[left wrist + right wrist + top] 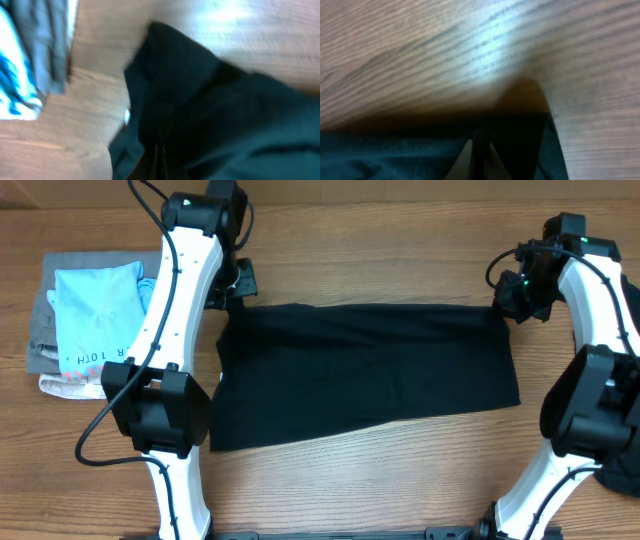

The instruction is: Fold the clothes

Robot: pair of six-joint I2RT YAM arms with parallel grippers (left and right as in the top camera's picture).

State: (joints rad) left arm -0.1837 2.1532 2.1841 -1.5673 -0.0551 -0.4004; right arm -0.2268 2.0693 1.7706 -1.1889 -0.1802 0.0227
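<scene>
The black garment [360, 370] lies spread across the middle of the table [380, 240] as a wide strip. Its far edge is straight and taut, its near edge slack and slanting down twd the left. The left gripper [232, 292] sits at the far-left corner and the right gripper [503, 305] at the far-right corner, both clamped tight on the cloth. In the right wrist view the fingers [464, 162] are pressed together w/ black fabric bunched round the tips. The left wrist view, tho blurred, shows dark cloth gathered at closed tips too. Pinching both far corners at once makes sense for a fold: w/ the edge held tight btwn the two arms it can be carried as one straight line, prob. toward the near edge, w/o the middle sagging or twisting. No sleeves or collar show from overhead, so the piece looks partly folded, but how many layers it has can't be told. Off to the left, well apart from the work, a light-blue shirt [95, 305] w/ lettering lies on top of a grey garment [40, 330] and a beige garment [60, 385], likely parked there so the arms have room to swing. Main risk, as judged: one corner slipping, which would skew the fold.
</scene>
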